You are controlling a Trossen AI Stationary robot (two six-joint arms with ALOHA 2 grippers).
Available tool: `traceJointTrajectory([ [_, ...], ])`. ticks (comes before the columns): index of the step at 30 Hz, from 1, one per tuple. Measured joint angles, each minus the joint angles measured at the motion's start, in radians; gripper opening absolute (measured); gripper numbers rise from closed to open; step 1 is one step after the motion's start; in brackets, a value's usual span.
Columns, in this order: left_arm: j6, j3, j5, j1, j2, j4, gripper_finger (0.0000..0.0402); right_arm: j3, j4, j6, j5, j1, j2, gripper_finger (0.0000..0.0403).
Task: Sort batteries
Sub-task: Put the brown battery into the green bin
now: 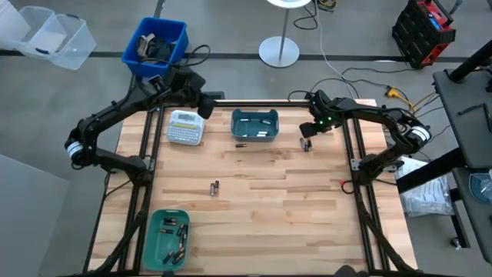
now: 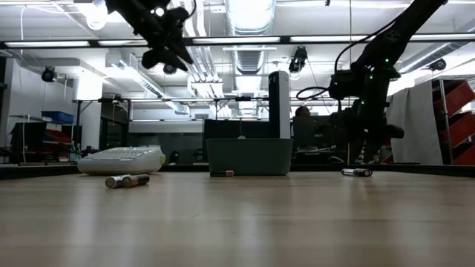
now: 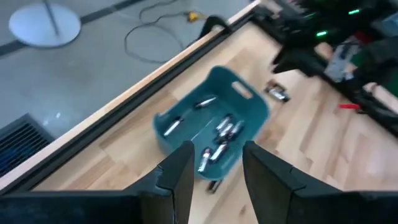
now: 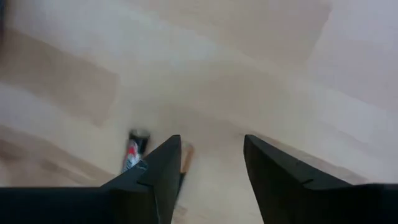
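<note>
A teal bin (image 1: 254, 125) at the table's far middle holds several batteries (image 3: 221, 134). One battery (image 1: 240, 144) lies just in front of it. Two batteries (image 1: 214, 187) lie side by side at mid-table. A second teal bin (image 1: 167, 237) with several batteries sits at the near left. My left gripper (image 1: 209, 104) hangs open, high above the table's far edge, left of the far bin. My right gripper (image 1: 307, 132) is open and points down, low over two batteries (image 1: 306, 145) right of that bin. One of them (image 4: 134, 152) lies just outside a finger.
A white label-maker (image 1: 185, 127) with a keypad lies left of the far bin, under my left arm. A blue crate (image 1: 155, 45) and a clear tub (image 1: 54, 38) stand on the floor beyond the far edge. The table's right half is bare wood (image 1: 307, 208) but for the two batteries under my right gripper.
</note>
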Motion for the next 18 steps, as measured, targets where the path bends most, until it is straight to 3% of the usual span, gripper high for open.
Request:
traceJointTrajectory([
  [5,-0.004,0.0,0.0,-0.034,-0.039,0.088,0.0116,0.057,0.035,0.042,0.024,-0.003,-0.01,0.0158],
  [11,-0.074,0.0,-0.002,-0.061,-0.068,0.26,0.0116,0.166,0.121,-0.002,0.162,-0.016,-0.01,0.0143],
  [18,-0.094,0.0,-0.002,-0.131,-0.089,0.226,0.0116,0.257,0.163,-0.019,0.185,-0.062,0.034,0.0121],
])
